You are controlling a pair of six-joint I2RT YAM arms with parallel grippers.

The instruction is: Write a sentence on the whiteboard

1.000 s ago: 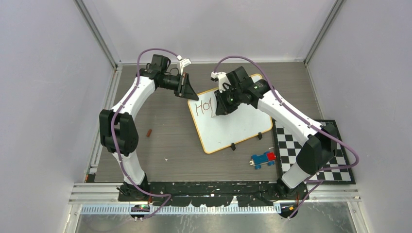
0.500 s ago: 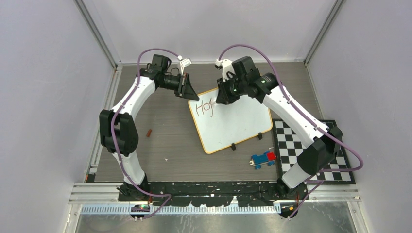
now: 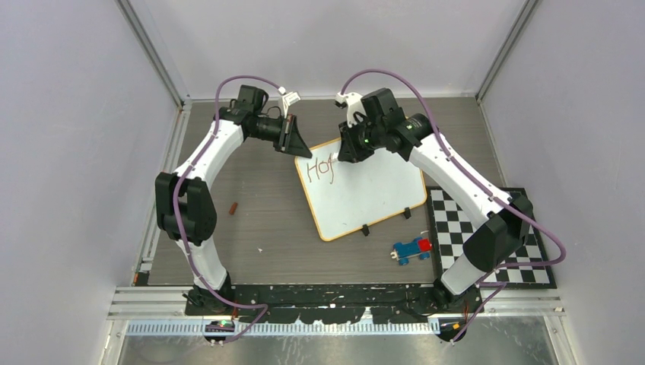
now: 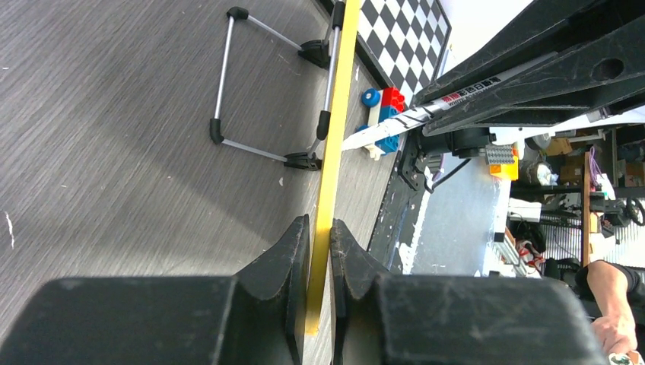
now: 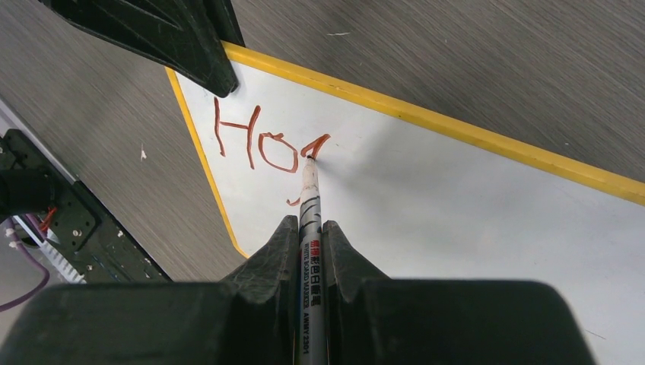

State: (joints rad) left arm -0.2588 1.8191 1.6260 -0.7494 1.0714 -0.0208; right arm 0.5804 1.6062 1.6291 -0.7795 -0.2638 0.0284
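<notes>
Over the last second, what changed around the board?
The right arm carried the marker toward the far edge of the whiteboard. Its tip is now at the top of the third letter of the sentence. It barely moved in the last half second. Unchanged: right jaws shut on the marker, left jaws clamped on the board's rim, toy car.

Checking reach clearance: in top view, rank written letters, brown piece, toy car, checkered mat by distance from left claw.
1. written letters on the whiteboard, beside the left claw
2. brown piece, table's left
3. toy car, front right
4. checkered mat, far right
</notes>
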